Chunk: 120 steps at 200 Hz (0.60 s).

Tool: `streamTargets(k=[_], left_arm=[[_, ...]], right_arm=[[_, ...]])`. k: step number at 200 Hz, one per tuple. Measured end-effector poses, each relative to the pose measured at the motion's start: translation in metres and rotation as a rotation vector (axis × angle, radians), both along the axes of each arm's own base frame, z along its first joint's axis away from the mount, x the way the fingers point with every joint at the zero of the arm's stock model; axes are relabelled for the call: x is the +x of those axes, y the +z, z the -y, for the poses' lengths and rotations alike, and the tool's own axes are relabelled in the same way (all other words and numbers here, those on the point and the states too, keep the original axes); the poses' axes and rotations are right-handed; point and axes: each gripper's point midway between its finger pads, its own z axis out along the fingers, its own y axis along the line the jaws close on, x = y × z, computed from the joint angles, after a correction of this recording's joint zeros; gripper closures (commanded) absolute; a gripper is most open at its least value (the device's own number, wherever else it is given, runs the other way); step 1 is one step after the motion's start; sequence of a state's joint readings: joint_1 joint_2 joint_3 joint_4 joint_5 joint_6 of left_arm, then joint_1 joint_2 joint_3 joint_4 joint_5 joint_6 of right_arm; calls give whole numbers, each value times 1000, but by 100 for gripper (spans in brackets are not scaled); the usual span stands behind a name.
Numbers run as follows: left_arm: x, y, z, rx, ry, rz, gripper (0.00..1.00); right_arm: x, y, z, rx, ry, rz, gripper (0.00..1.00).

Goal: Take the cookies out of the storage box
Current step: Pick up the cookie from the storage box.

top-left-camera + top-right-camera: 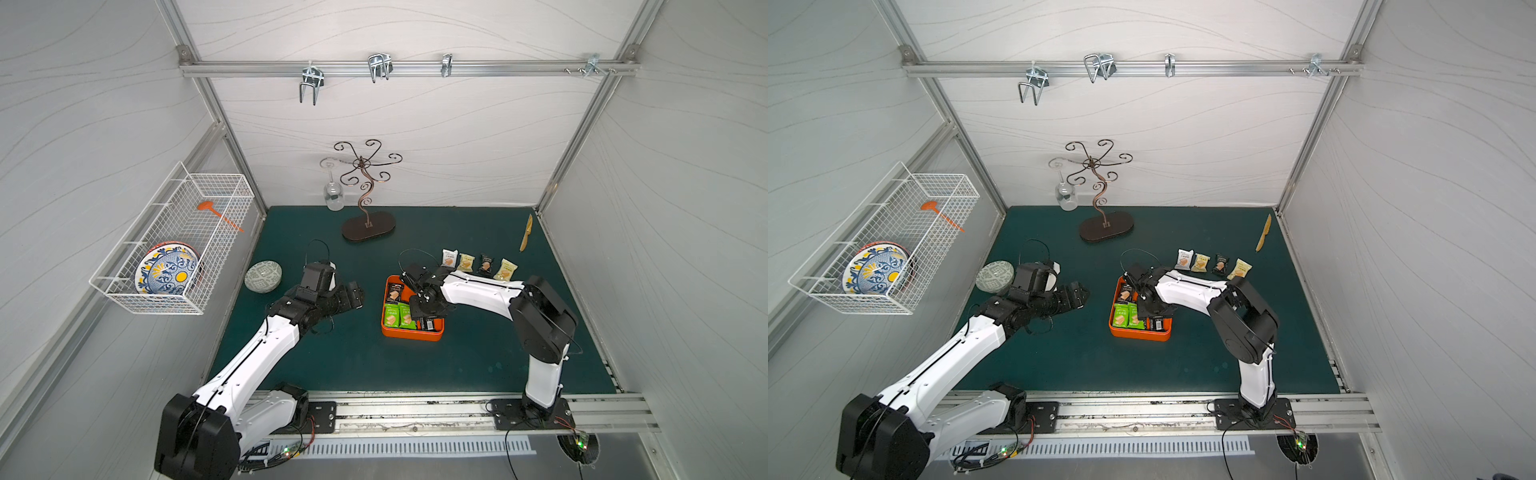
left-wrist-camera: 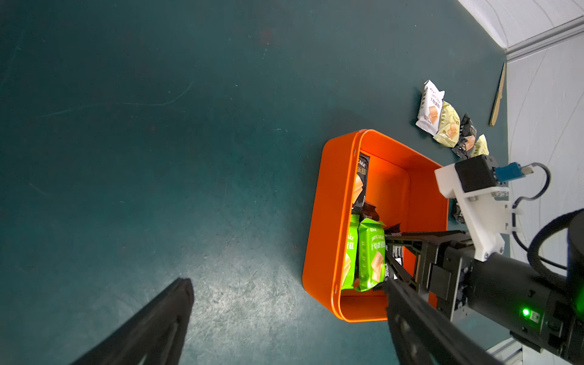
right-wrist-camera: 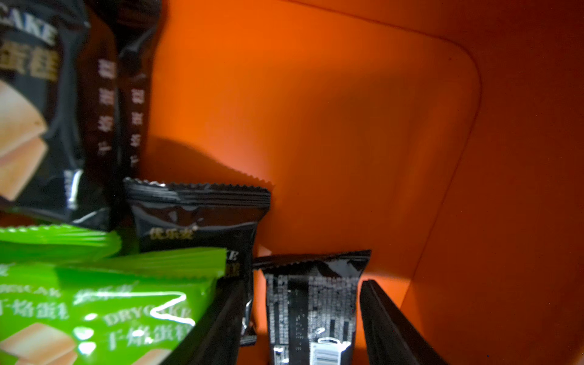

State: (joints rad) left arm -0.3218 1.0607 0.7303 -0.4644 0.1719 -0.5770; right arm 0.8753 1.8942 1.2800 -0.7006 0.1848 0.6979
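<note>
The orange storage box (image 1: 411,334) (image 1: 1138,334) (image 2: 328,221) sits mid-mat. Inside it lie green cookies (image 1: 397,316) (image 2: 371,252) (image 3: 94,309) and black ones (image 1: 394,292). My right gripper (image 1: 419,318) (image 1: 1152,318) (image 2: 388,257) (image 3: 300,284) reaches down into the box. Its jaws stand open on either side of a black packet (image 3: 313,303), with a thin gap on each side. Several more cookies, starting with a white packet (image 1: 449,257) (image 1: 1185,258) (image 2: 430,107), lie in a row on the mat behind the box. My left gripper (image 1: 357,296) (image 1: 1079,296) (image 2: 289,282) hangs open and empty to the left of the box.
A curly metal stand (image 1: 368,228) with a hanging wine glass (image 1: 333,195) is at the back. A small patterned bowl (image 1: 263,275) lies behind the left arm. A wooden knife (image 1: 526,232) lies by the right wall. A wire basket (image 1: 174,237) with plates hangs on the left wall.
</note>
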Motion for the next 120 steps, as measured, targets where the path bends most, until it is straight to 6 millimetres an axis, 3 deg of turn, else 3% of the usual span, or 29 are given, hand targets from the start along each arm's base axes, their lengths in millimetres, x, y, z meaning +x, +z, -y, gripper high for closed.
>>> streamTargets(k=[27, 73, 120], left_arm=[[0, 0, 0, 0, 0, 0, 1], [0, 0, 0, 1, 0, 0, 1], [0, 0, -1, 3, 2, 1, 1]], right_arm=[[1, -11, 5, -34, 1, -3, 52], [4, -8, 7, -41, 4, 7, 58], [7, 1, 20, -74, -11, 23, 58]])
